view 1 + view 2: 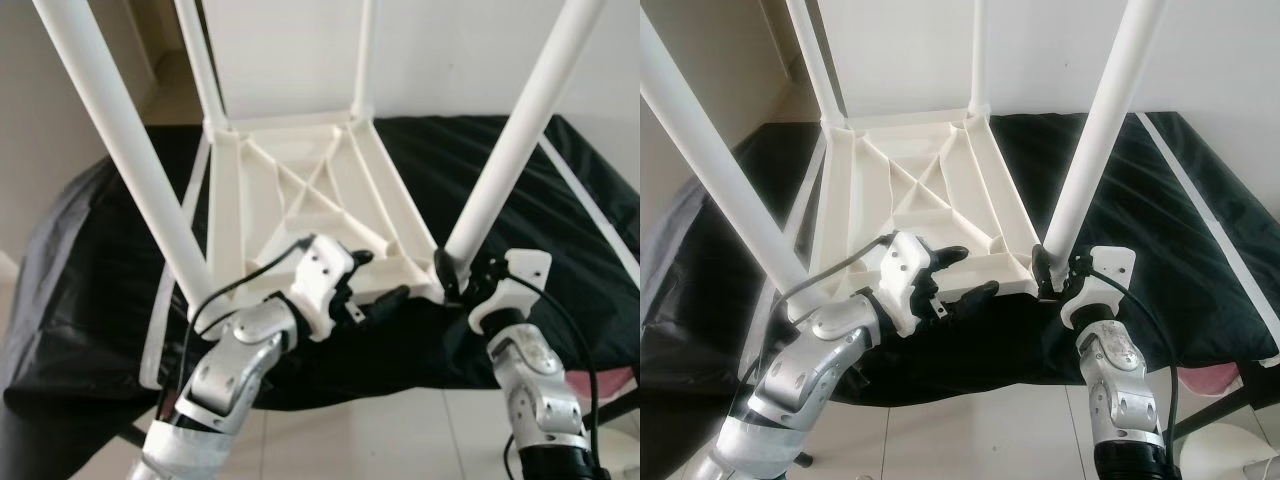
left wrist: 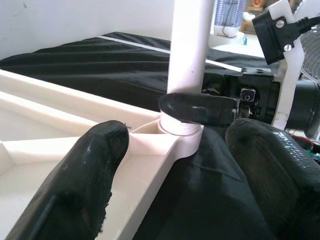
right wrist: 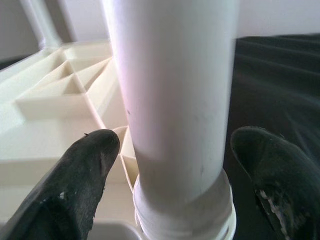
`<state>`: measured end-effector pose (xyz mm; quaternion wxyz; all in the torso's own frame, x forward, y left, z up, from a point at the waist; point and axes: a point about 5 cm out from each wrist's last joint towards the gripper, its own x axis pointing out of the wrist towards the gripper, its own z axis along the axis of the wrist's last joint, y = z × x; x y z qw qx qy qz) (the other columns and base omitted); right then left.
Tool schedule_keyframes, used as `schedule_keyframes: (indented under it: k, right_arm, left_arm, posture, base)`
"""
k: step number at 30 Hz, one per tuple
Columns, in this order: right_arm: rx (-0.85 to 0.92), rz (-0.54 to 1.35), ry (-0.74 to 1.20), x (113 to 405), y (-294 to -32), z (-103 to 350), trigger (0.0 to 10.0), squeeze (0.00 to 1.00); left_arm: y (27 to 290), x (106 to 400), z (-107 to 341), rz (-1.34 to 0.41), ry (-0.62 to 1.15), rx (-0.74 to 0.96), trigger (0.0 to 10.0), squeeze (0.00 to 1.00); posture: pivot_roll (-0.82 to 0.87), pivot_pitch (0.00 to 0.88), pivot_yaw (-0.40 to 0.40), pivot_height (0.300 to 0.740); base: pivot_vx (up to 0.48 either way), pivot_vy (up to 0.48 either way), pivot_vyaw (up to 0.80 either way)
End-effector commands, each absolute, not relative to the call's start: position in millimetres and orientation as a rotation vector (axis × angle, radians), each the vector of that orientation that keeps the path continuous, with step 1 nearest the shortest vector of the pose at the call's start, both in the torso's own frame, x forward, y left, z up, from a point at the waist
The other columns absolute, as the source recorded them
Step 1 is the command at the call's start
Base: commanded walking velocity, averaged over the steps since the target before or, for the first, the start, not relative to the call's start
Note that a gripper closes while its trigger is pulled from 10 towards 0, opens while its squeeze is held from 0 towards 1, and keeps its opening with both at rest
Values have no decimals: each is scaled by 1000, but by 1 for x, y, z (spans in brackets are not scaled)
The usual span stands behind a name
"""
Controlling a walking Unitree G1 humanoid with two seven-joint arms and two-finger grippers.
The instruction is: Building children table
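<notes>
- The right gripper (image 1: 1052,272) has its two black fingers (image 3: 82,175) spread either side of the near right table leg (image 3: 172,100), right at its base. In the right wrist view both pads stand a little clear of the white tube, so the fingers are open around it, not clamped.
- That leg sits in a round socket collar (image 2: 181,131) at the near right corner of the tabletop. A thin ring of the leg's end shows above the collar, so I judge it may not be fully seated.
- The left gripper (image 1: 375,278) reaches in over the near edge of the tabletop, fingers parted. One finger (image 2: 82,175) lies over the white rim beside the socket, the other (image 2: 272,170) hangs over the black cloth. It grips nothing firmly.
- The children's table (image 1: 300,190) lies upside down, its ribbed white underside facing up, on a surface draped in black cloth (image 1: 90,290). Four white legs rise from its corners; the near left leg (image 1: 130,150) slants up past the left arm.
- To do this step well: close the right fingers squarely on the leg low down, keep the tube in line with its socket, and press or twist straight along it while the left gripper steadies the rim so the top does not slide on the cloth.
</notes>
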<state>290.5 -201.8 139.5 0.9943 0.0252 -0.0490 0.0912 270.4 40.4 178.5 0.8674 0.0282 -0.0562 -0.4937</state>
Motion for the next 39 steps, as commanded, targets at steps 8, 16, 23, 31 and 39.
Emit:
schedule_keyframes:
  k: [8, 16, 23, 31, 39]
  right_arm:
    - [9, 294, -96, 313, -207, 146, 10000, 0]
    - [-63, 441, -84, 326, -201, 150, 10000, 0]
    - [-64, 496, -38, 322, -200, 136, 0, 0]
    - [-83, 470, 13, 317, -214, 127, 4784, 0]
    - [-85, 351, 57, 318, -212, 122, 10000, 0]
  left_arm:
    - [45, 273, 178, -990, -116, 68, 10000, 0]
    - [49, 280, 184, -965, -140, 83, 10000, 0]
    - [51, 284, 187, -940, -161, 84, 10000, 0]
    - [53, 286, 187, -930, -164, 84, 10000, 0]
    - [51, 288, 187, -945, -169, 82, 10000, 0]
  posture:
    - [-16, 38, -25, 740]
    - [-6, 9, -37, 740]
    - [5, 0, -54, 740]
    - [-9, 0, -55, 740]
    - [-34, 0, -45, 740]
  base:
    - [0, 0, 0]
    - [0, 0, 0]
    - [0, 0, 0]
    - [0, 0, 0]
    - [0, 0, 0]
